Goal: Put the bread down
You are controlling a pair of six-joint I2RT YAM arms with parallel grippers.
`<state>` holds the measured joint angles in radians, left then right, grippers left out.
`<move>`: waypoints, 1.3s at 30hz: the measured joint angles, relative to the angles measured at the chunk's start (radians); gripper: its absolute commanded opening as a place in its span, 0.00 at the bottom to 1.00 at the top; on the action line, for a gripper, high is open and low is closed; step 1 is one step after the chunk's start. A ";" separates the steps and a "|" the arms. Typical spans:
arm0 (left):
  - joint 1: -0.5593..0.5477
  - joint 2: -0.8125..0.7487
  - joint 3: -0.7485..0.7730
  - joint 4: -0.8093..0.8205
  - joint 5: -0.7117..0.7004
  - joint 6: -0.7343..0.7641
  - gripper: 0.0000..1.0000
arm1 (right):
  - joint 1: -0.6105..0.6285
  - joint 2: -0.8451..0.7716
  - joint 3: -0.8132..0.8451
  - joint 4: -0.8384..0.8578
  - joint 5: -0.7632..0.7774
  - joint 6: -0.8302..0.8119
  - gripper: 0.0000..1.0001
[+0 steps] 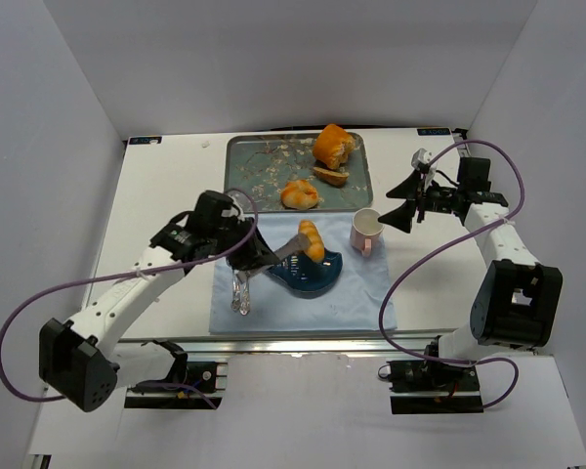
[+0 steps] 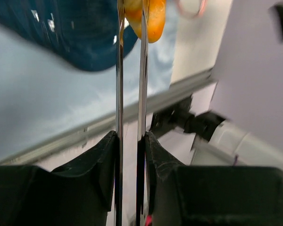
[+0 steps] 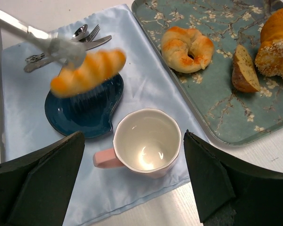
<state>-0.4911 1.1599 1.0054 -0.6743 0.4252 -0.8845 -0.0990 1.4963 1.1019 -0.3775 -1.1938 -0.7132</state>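
While metal tongs (image 1: 273,256) pinch it at centre frame, the bread (image 1: 312,239) looks light and crushable (best held mid-body); left gripper (image 2: 132,141) clamps the tongs, right gripper (image 1: 405,202) gapes wide.

bread (image 3: 87,71): ridged crust, slightly glossy
tongs (image 3: 19,26): bright polished metal
plate (image 3: 92,113): glossy dark glaze
cloth (image 3: 146,84): smooth, satin shine
cup (image 3: 148,141): glossy ceramic
tray (image 3: 226,108): smooth printed surface

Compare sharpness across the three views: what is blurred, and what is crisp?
Top external: evenly lit, crisp throughout. Left wrist: tongs fairly sharp, plate and background soft. Right wrist: bread and tongs smeared as if by motion, cup sharp.
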 measured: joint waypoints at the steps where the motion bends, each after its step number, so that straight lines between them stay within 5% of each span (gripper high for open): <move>1: -0.032 0.016 -0.002 -0.011 0.000 -0.006 0.10 | 0.000 0.001 0.006 -0.005 0.000 -0.004 0.89; 10: -0.113 0.138 0.004 -0.091 -0.051 0.016 0.45 | 0.000 0.001 0.021 -0.019 -0.014 -0.022 0.90; 17: -0.115 0.148 0.032 -0.120 -0.066 0.049 0.57 | 0.000 0.001 0.021 -0.023 -0.014 -0.024 0.90; 32: -0.103 0.150 0.183 -0.232 -0.154 0.076 0.47 | 0.000 0.000 0.021 -0.056 -0.015 -0.063 0.89; 39: 0.071 0.111 0.237 -0.260 -0.262 0.153 0.25 | 0.000 0.000 0.021 -0.097 -0.021 -0.111 0.89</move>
<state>-0.4198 1.2709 1.2427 -0.9340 0.1627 -0.7319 -0.0990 1.4967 1.1229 -0.4740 -1.2152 -0.8238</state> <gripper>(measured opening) 0.298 0.895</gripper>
